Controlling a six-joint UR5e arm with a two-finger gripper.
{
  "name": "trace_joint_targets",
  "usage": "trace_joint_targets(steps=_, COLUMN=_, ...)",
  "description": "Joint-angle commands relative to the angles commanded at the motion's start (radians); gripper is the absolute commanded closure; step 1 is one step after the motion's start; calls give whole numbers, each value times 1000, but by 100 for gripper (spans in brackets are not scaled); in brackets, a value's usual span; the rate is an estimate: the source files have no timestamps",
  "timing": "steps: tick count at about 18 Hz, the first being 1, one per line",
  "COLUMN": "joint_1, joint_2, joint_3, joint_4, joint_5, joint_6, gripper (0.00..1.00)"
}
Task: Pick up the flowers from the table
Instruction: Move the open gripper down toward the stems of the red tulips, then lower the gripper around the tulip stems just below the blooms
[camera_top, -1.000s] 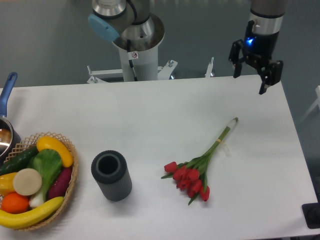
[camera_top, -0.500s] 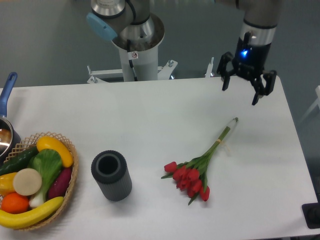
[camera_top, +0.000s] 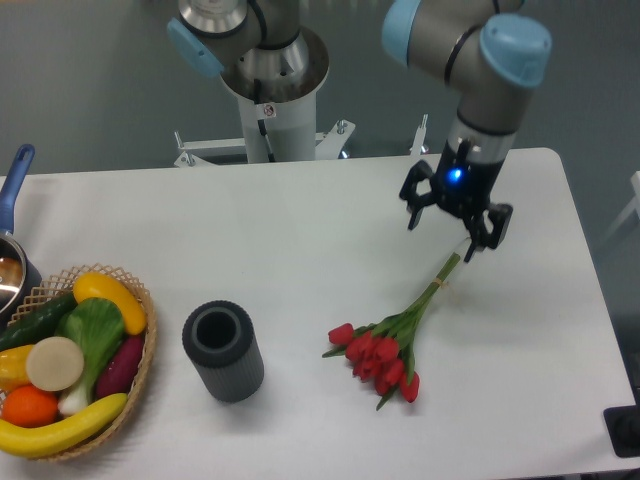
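Camera view: flowers (camera_top: 385, 350), red tulip bunch lying flat on white counter (camera_top: 300, 230), lower right of centre; likely light, limp, easily crushed, best held at tied stems; pincer (camera_top: 448, 226) spread open, empty, above stem tips.

Even, bright overhead light washes my white table (camera_top: 300, 230), leaving only soft, faint shadows. The view is fairly sharp, with slight graininess throughout.

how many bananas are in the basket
2. One banana lies along the front edge of the basket. The other shows only as a yellow end at the left edge, beside the orange. More could be hidden underneath.
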Motion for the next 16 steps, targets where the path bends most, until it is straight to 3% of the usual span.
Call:
trace_joint_targets(steps=5, joint_1=-9, joint_2=-66, joint_3=11, joint_4=16, joint_5=41, joint_6=-16, gripper=0)
trace_joint_targets(steps=16, joint_1=-48, joint_2=-153, joint_3=12, joint_4=20, joint_5=55, joint_6=-17, gripper=0)
